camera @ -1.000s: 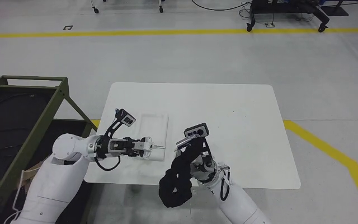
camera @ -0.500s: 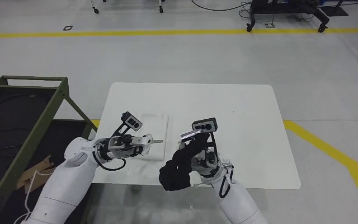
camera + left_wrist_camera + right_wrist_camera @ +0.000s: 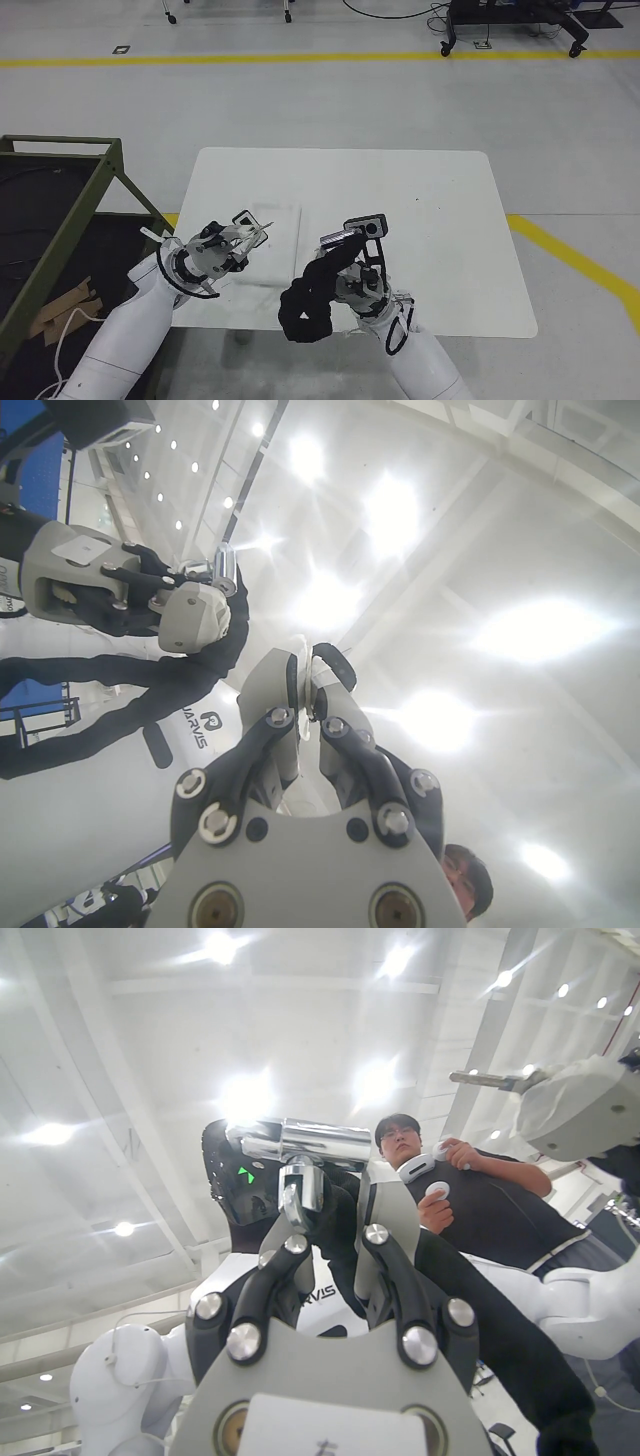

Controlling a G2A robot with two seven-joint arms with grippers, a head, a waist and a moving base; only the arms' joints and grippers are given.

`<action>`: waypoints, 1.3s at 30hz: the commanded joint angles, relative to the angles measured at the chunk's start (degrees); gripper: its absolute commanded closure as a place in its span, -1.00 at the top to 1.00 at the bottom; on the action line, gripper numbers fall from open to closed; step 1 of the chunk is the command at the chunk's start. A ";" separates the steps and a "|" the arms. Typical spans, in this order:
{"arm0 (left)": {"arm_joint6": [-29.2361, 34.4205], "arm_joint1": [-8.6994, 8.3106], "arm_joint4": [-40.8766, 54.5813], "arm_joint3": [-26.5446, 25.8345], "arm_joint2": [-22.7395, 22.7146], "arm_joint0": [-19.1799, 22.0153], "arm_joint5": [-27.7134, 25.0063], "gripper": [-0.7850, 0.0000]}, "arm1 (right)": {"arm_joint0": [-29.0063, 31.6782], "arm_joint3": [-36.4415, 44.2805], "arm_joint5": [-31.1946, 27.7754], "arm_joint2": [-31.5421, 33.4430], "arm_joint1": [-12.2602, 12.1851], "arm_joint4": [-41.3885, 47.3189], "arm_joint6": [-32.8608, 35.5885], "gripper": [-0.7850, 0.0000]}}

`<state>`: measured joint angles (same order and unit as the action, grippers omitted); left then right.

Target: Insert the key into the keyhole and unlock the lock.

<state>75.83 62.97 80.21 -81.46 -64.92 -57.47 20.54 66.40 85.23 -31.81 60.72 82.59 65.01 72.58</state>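
While both arms hang above the white counter, I count one key, one lock and two grippers. The left gripper is clenched on the key's head, and the blade sticks out free in the air. The right gripper grasps the chromed lock, which sits near the key but apart from it. One pale mat lies on the counter by the left gripper. I cannot make out the keyhole from any side, and the key's head is mostly buried between the fingers.
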 commanded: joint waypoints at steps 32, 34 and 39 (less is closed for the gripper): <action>-12.68 -1.15 -4.70 -10.15 -4.02 -1.77 17.01 -1.00 | 0.37 2.60 -1.38 2.17 0.01 -6.71 -1.48 -1.00; -13.08 -1.18 -4.78 -10.72 -4.04 -1.93 17.30 -1.00 | 0.37 2.60 -1.38 2.17 0.01 -6.71 -1.48 -1.00; -14.06 -1.09 -4.34 -10.98 -3.79 -1.63 17.64 -1.00 | 0.37 2.60 -1.38 2.17 0.01 -6.71 -1.48 -1.00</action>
<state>62.05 61.85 75.74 -92.49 -68.80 -59.21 38.09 66.76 87.82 -33.19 62.90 82.61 58.30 71.10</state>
